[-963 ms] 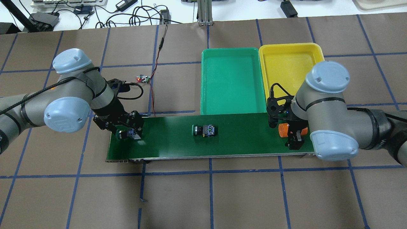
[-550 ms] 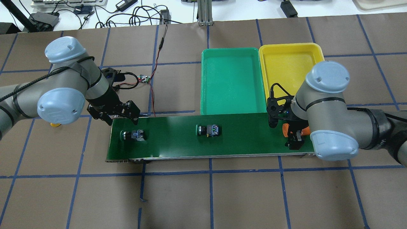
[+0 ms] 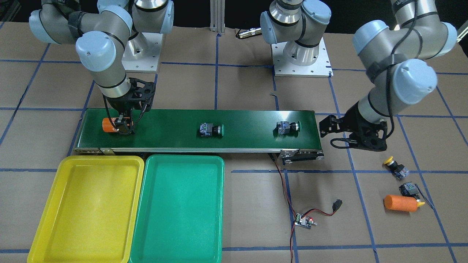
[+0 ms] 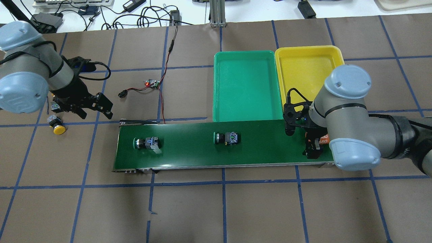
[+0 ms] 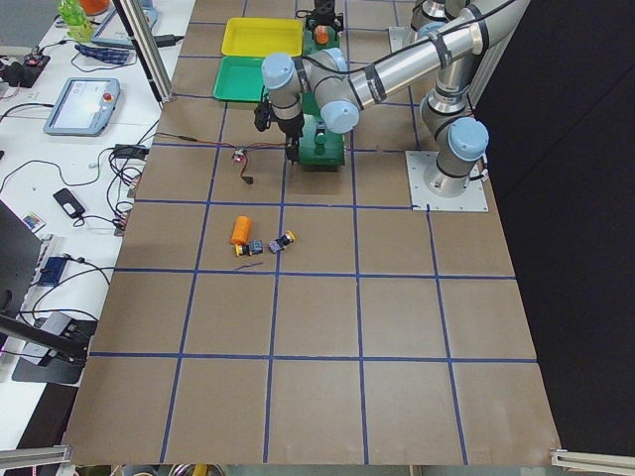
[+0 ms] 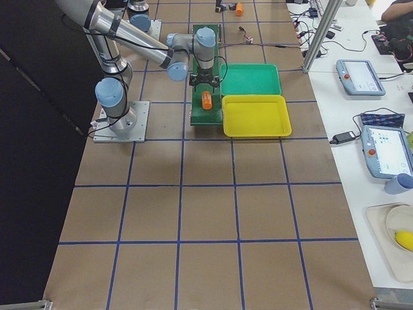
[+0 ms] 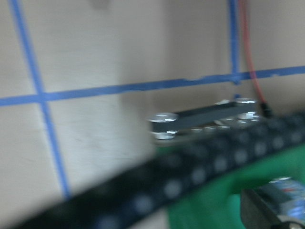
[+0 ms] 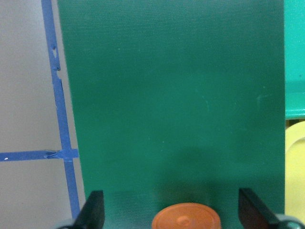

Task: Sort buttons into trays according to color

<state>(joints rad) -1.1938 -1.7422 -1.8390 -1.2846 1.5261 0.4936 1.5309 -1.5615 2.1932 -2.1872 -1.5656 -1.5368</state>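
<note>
Orange cylinder on conveyor belt between parted fingers of right hand; left hand likewise parted, off belt's end

The table I work at is covered in brown paper, marked into squares by blue tape. Across from me runs a white bench strewn with black cables and a power brick. A grey metal post stands at the table's far edge. A handheld screen lies on the bench, with another near it. Behind me is a black backdrop. The light is bright and even.
</note>
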